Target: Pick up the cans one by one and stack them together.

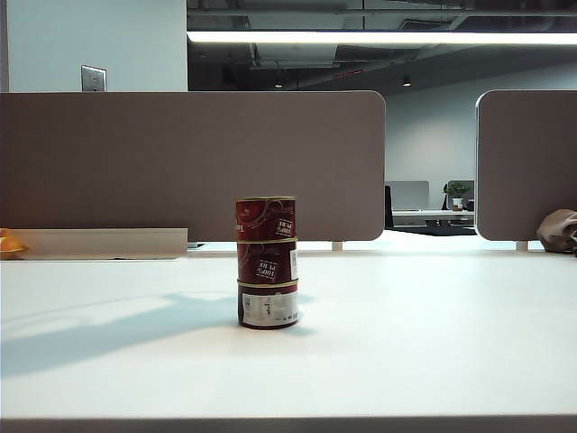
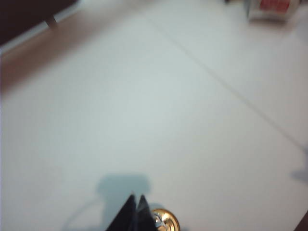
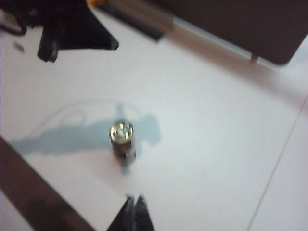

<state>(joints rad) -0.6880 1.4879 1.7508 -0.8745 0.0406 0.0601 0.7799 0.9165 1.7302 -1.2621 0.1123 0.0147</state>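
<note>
Neither arm appears in the exterior view. Left gripper (image 2: 135, 198): seen in the left wrist view only as two dark fingertips, pressed together tip to tip, nothing between them; held above the table. Right gripper (image 3: 134, 198): same condition in the right wrist view, fingertips closed against each other, empty, raised well above the surface. In the right wrist view, the dark left arm (image 3: 72, 26) is visible at the far side.
</note>
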